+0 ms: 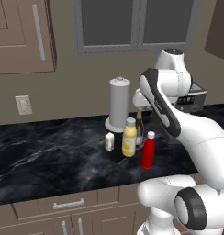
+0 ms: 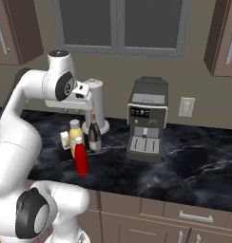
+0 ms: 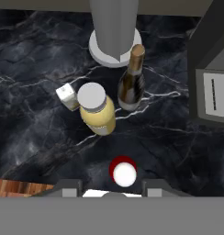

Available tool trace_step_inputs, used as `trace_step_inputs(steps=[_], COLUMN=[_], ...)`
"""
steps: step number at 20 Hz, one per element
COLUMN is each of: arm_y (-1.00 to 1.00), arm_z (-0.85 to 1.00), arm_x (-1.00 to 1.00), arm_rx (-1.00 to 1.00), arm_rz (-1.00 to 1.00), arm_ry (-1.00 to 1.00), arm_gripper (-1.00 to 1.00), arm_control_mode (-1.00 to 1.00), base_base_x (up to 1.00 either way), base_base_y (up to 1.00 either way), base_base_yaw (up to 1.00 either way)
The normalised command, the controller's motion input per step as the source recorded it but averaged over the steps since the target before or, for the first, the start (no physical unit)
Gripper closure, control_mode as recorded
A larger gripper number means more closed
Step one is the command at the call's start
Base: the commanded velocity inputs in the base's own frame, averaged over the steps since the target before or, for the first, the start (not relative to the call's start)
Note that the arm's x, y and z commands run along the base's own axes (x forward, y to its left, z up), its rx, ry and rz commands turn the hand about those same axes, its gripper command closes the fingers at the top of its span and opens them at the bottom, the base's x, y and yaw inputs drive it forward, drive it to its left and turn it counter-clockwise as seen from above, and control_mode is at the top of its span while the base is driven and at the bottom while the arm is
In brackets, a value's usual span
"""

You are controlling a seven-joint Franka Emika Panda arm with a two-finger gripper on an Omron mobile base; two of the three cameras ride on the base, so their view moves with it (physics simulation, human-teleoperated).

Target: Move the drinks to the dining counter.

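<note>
The jaws (image 3: 113, 189) are standing wide and holding nothing, hovering high above the red bottle with the white cap (image 3: 122, 172), whose cap is sitting between the two finger tips in the hand view.

Outward from there, at about eleven o'clock in the hand view, the yellow juice bottle (image 3: 96, 110) is standing upright with its pale lid on; the small white-yellow carton (image 3: 67, 96) is sitting just beside it at ten o'clock. At twelve o'clock the dark wine bottle (image 3: 131, 81) is standing corked, and beyond it the grey paper-towel roll (image 3: 114, 25) is rising from its round base. A coffee machine (image 2: 146, 118) is standing at three o'clock.

Judging by this, the task is barely beginning — all four drinks are grouped on the black marble table (image 1: 49, 151) over the handled drawers, none lifted, and all four moves are remaining. The red bottle looks like the first pick.

All four containers are closed — the juice shows yellow through its wall; the other contents cannot be told.
</note>
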Motion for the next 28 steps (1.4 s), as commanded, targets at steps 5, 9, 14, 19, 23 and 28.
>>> trace_step_inputs(steps=[5, 9, 14, 19, 23, 28], arm_y=[0.0, 0.0, 0.0, 0.0, -0.01, -0.04], arm_z=[0.0, -0.02, -0.04, -0.07, -0.11, -0.05], arm_x=[-0.28, -0.46, -0.48, -0.18, 0.0, 0.0], arm_rx=[0.0, 0.0, -0.01, 0.0, 0.0, 0.0], arm_rz=[0.0, -0.01, -0.01, 0.0, 0.0, 0.0], arm_ry=[-0.03, -0.04, -0.04, 0.01, 0.06, 0.11], arm_gripper=[-1.0, -1.0, -1.0, -1.0, -1.0, -1.0], arm_control_mode=[-1.0, -1.0, -1.0, -1.0, -1.0, -1.0], base_base_x=[0.0, 0.0, 0.0, 0.0, 0.0, 0.0], base_base_y=[0.0, 0.0, 0.0, 0.0, 0.0, 0.0], base_base_yaw=[0.0, 0.0, 0.0, 0.0, 0.0, 0.0])
